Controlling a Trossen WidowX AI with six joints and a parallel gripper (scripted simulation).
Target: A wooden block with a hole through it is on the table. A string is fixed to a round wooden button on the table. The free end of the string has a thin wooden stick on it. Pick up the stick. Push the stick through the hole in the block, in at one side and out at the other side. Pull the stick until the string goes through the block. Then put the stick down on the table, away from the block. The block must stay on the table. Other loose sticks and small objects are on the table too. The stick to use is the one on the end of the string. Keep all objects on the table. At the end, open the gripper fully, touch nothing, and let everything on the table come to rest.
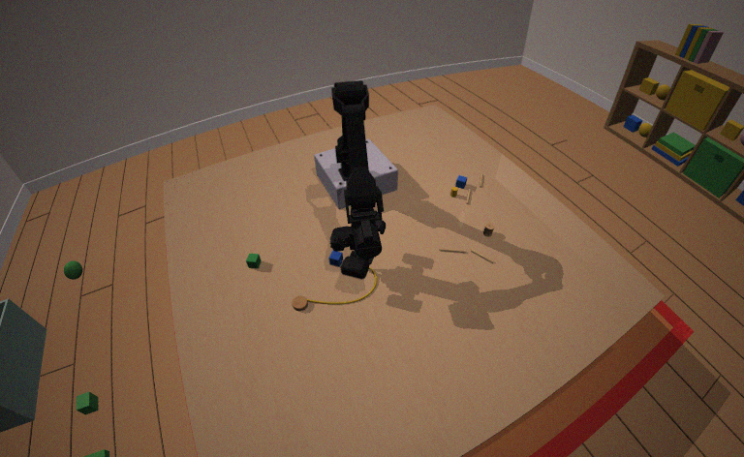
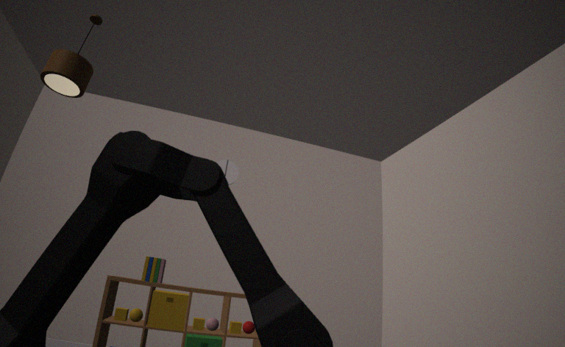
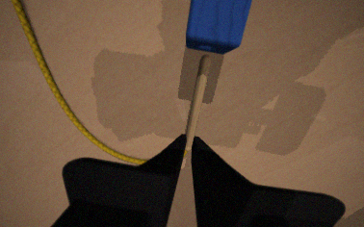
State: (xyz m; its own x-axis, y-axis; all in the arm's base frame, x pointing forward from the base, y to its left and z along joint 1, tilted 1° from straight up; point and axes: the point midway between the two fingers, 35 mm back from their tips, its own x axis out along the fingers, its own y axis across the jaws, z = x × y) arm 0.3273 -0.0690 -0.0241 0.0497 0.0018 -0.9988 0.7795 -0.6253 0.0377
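My gripper [image 1: 350, 253] [image 3: 189, 140] is closed on the thin stick [image 3: 196, 103], which pokes out ahead of the fingertips, its tip near the blue block [image 1: 335, 258] [image 3: 218, 24]. I take that block for the one with the hole, though I can't make out the opening well enough to be sure. It sits on the mat [image 1: 250, 391] [image 3: 10, 125], nearer the left edge than the right corner as the top view shows them. The yellow string [image 1: 343, 303] [image 3: 53, 88] leaves my fingers and curves round to the button [image 1: 299, 302], which lies nearer the left edge than the block does. The green block [image 1: 253, 260] is closer to that edge again, and two loose sticks [image 1: 452, 251] [image 1: 482, 257] lie over toward the right corner, well apart from my work.

I judge the pick-up done and the threading in hand, at the lining-up stage. In the wrist view the stick leans a little across the block's line, so I'd want height and heading matched to the hole before a slow, straight push. Off-centre, the tip could catch the face and shove the block along, or twist in my grip
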